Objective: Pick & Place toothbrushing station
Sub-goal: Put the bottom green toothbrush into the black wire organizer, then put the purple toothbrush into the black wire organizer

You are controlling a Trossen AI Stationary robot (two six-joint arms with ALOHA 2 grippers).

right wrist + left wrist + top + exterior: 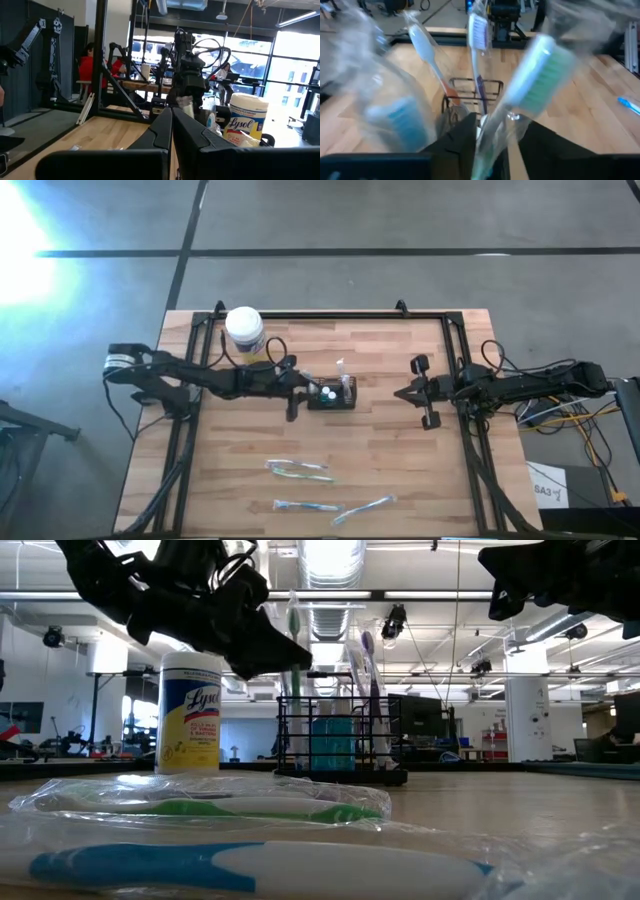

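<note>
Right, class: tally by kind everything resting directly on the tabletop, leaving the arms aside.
Wipes jar: 1
Wire-mesh caddy: 1
Wrapped toothbrushes lying flat: 4
Total: 6

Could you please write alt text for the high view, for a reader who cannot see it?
Overhead, the left gripper reaches the black caddy at the centre of the wooden table. The right gripper waits shut nearby; four wrapped toothbrushes lie loose.

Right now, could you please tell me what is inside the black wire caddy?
The caddy holds wrapped toothbrushes standing upright, one green-bristled, with a teal item low inside. The left gripper covers its near side, so the bottom is hidden.
</note>
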